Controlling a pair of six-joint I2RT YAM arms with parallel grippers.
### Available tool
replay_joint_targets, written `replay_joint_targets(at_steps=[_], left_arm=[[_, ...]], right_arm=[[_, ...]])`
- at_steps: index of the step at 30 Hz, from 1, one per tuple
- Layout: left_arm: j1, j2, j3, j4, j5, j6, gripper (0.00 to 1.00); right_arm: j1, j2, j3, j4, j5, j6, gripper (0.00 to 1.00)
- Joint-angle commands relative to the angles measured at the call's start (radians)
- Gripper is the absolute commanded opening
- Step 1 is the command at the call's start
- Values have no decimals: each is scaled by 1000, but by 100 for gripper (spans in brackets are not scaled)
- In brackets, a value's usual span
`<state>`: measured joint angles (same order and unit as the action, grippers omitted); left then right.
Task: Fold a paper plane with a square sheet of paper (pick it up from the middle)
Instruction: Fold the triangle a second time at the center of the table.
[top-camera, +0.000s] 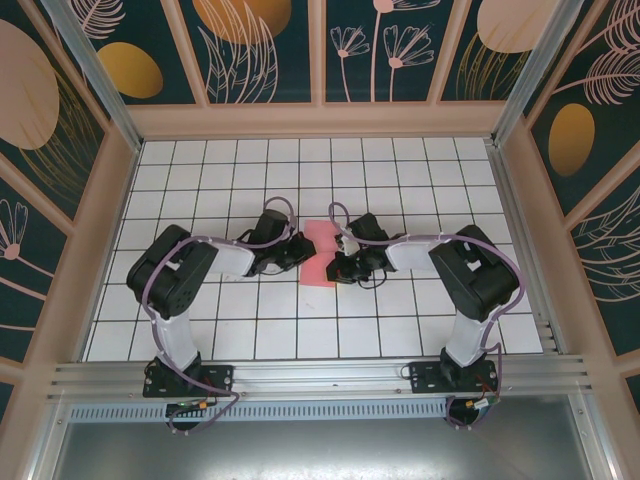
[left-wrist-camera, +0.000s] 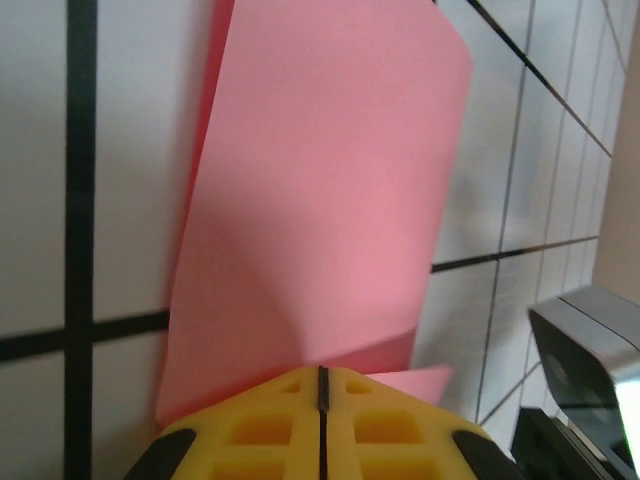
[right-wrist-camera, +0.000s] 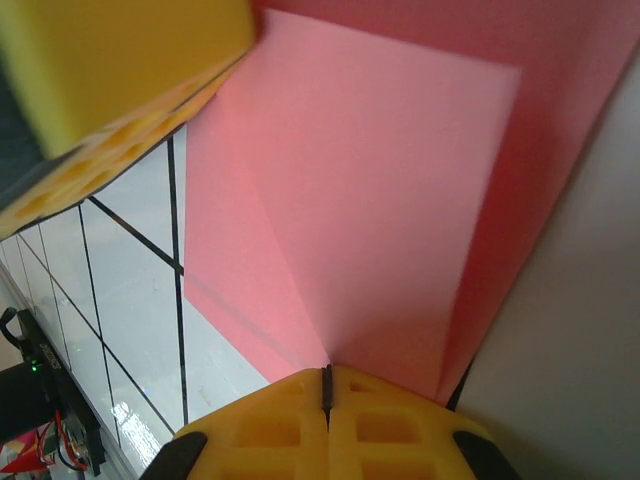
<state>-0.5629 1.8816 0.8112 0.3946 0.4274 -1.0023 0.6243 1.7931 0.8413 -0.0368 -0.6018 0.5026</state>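
reaching in from the near edge of the white tiled table (top-camera: 200, 330), my two arms bend toward each other and meet near its middle. the left arm (top-camera: 175, 275) comes in from the left and the right arm (top-camera: 475, 270) from the right. the pink paper (top-camera: 318, 258) sits between their tips, about halfway back; from above it looks taller than wide, and i cannot tell whether it lies on the tiles or hangs just off them. my left gripper (top-camera: 303, 252) meets its left side and my right gripper (top-camera: 340, 262) its right side

in the left wrist view the paper (left-wrist-camera: 330, 200) spreads away from my left gripper (left-wrist-camera: 321, 385) as a broad bowed sheet, with a second layer showing along its left edge. my yellow fingers (left-wrist-camera: 262, 405) are pressed together to a thin dark seam, pinching the paper's near edge

in the right wrist view my right gripper (right-wrist-camera: 327, 378) is closed to a seam on the paper (right-wrist-camera: 380, 200) too. the paper is doubled here, a lighter flap over a darker layer, with creases fanning from my tips. a yellow finger (right-wrist-camera: 110, 80) of the left gripper sits at the paper's far corner
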Motion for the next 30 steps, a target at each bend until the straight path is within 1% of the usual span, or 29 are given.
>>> replay_joint_targets(at_steps=[1,5,7,11,14,19,21,25,30], left_arm=[[7,37,41,-49,-48,12,6],[6,34,4,-50,-60,14,6],[5,36,-9,-36,-52,8,6],[6,40,-10,-30,-47,4,6],[5,42,-6,-31,-46,3,6],[5,40,-12,-29,-50,-4,5],[7,43,-12,-30,-49,-3,5],[6,43,-12,-36,-57,-6,5],[5,43,-16,-51,-68,-6,4]], right_arm=[[-11,-19,18,-107,42,-3,0],[-10,-66,45,-48,-7,65,1],[-3,-61,72,-23,-34,91,2],[12,1,137,-39,-11,104,2],[12,64,165,-60,34,111,2],[15,108,129,-38,37,123,2],[16,113,107,-34,39,118,2],[9,114,99,-86,95,102,2],[12,41,131,-81,43,88,3]])
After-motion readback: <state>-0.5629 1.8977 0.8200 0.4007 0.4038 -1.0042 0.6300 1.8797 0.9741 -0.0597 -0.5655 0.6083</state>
